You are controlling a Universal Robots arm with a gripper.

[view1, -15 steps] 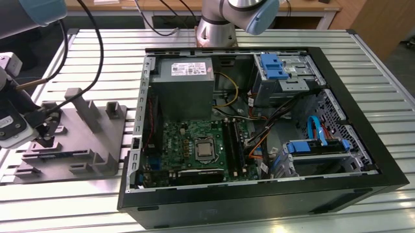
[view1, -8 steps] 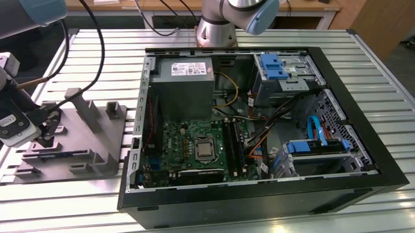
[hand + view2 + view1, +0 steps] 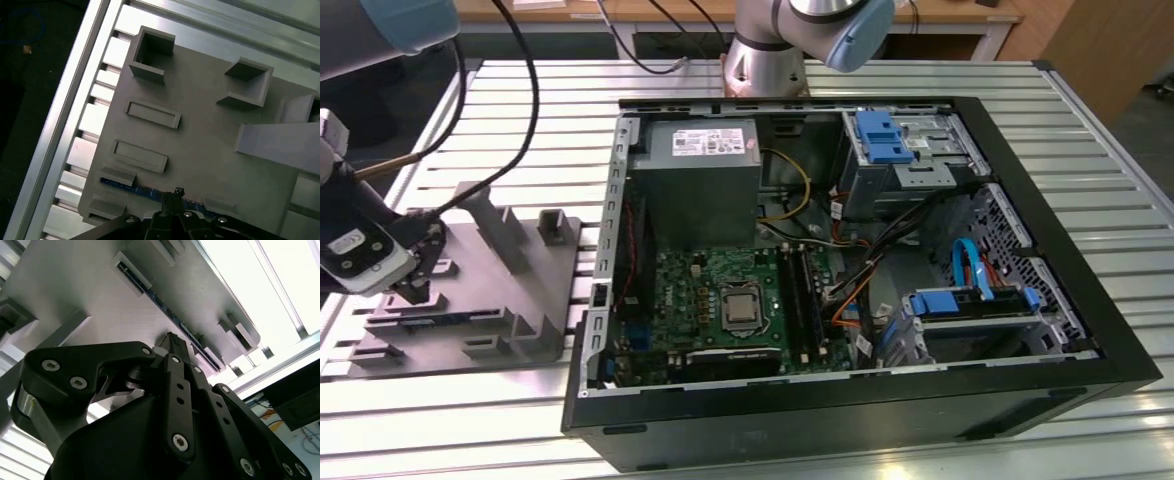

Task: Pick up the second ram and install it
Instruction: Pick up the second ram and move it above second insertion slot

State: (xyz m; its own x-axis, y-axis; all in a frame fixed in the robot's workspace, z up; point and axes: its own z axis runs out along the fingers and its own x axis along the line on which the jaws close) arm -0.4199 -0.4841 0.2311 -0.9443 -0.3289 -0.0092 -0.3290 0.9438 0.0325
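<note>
Memory stick (image 3: 142,188): one, on edge in a slot of the one grey fixture plate (image 3: 200,135), at the exterior view's left of the one computer case (image 3: 854,410). One tool (image 3: 177,192): fingers together, tip at its mid-length; they do not clamp it.

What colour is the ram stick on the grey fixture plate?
The ram is dark blue, clearest in the first wrist view.
</note>
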